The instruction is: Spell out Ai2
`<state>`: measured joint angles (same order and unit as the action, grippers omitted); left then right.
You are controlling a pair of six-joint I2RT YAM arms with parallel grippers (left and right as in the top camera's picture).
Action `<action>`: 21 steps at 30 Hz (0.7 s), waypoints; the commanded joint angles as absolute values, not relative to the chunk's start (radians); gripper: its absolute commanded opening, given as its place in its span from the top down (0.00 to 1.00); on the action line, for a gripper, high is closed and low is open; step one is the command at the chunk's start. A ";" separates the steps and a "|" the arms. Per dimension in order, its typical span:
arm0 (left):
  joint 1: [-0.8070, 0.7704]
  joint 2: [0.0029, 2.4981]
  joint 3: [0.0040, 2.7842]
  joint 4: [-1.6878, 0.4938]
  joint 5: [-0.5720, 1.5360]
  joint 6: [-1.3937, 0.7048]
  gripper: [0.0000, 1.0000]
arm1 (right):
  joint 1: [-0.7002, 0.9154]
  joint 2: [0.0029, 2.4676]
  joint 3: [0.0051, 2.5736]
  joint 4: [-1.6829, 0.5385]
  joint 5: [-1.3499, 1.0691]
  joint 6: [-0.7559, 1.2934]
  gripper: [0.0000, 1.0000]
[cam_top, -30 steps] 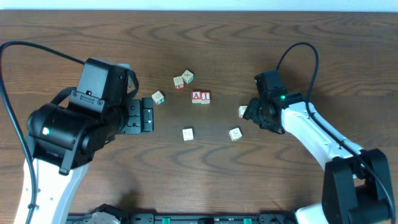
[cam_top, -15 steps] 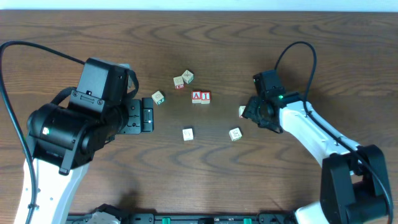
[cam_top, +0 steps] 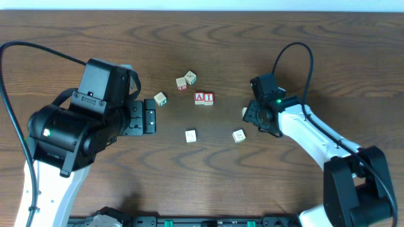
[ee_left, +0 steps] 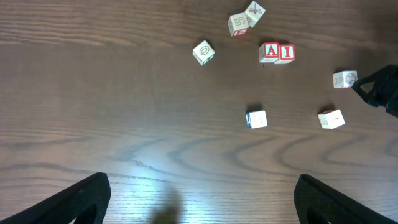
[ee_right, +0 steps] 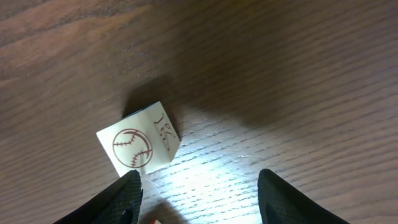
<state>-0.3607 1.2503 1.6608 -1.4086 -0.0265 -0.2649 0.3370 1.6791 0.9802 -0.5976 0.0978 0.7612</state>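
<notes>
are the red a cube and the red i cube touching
Touching. The left wrist view shows the A cube and the I cube side by side, faces flush, with no gap visible between them.

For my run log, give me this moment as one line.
A cube, I cube: touching, side by side | baseball cube: just beyond right fingers, ungripped | right fingers: open | left fingers: open, empty

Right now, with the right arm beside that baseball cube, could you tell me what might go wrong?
The baseball cube sits skewed and off to one side of the right fingers, so closing may shove it rather than grip it. Setting it down later could nudge the touching A cube and I cube.
</notes>
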 commanded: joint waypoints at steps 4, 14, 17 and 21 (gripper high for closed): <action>-0.360 1.257 1.656 -1.411 -0.036 -0.266 0.05 | 0.339 1.714 0.971 -0.594 0.137 0.761 0.39; -0.360 1.257 1.656 -1.411 -0.036 -0.266 0.05 | 0.350 1.824 0.966 -0.554 0.100 0.751 0.43; -0.360 1.257 1.656 -1.412 -0.036 -0.266 0.05 | 0.353 1.823 0.966 -0.575 0.089 0.759 0.35; -0.360 1.257 1.656 -1.425 -0.036 -0.266 0.05 | 0.354 1.823 0.966 -0.648 0.070 0.796 0.28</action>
<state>-0.3607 1.2510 1.6608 -1.4155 -0.0273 -0.2649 0.3477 1.7947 0.9936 -0.6289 0.1066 0.7666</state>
